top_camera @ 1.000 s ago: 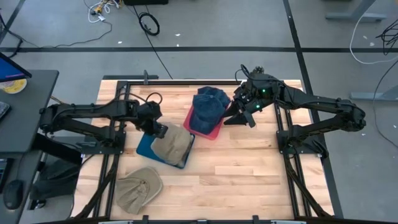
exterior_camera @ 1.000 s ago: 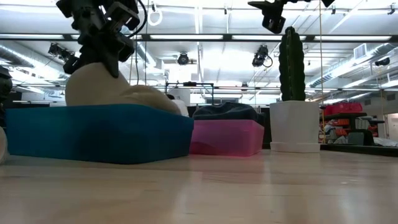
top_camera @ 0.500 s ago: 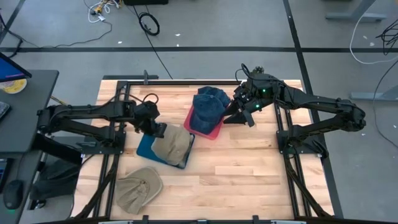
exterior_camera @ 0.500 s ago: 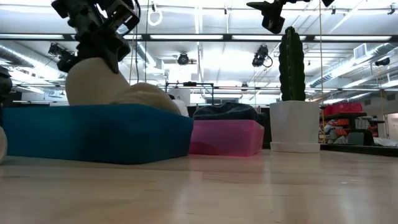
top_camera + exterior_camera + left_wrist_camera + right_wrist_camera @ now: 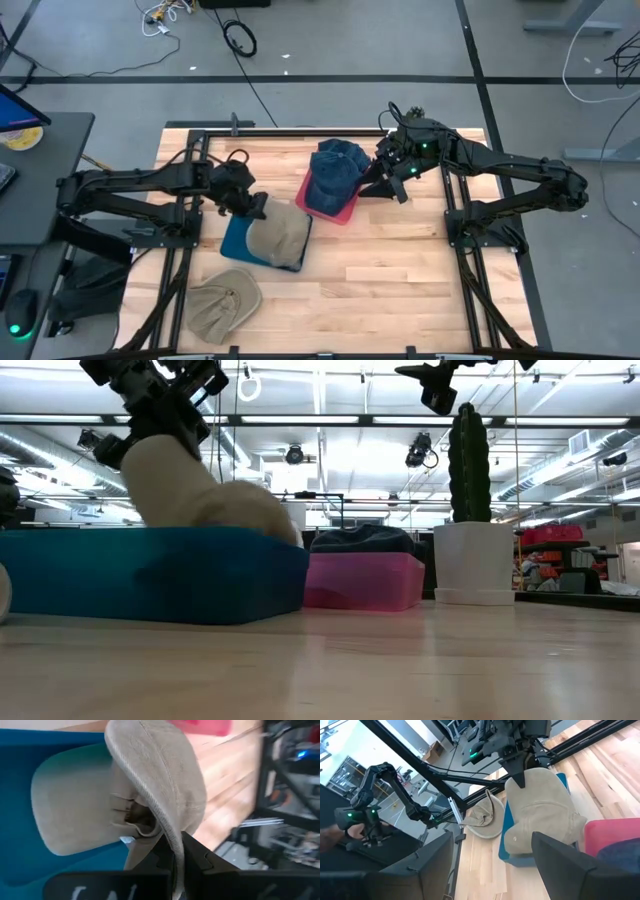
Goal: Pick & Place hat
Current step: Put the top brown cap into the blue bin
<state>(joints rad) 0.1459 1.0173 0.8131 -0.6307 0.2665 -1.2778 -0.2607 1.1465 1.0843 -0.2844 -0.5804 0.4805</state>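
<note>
Tan hat point(image 5: 277, 234) over blue bin, edge pinched up, denim hat point(image 5: 336, 170) in pink bin

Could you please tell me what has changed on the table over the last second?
The left gripper, shut on the tan hat, has drawn back a little toward its own side, dragging the hat and the blue bin with it. The right gripper, the blue hat, the pink bin and the spare hat stayed put.

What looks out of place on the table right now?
A second tan hat lies loose on the wood, outside any bin, while the left gripper pinches the tan hat over the blue bin, pulling it askew.
</note>
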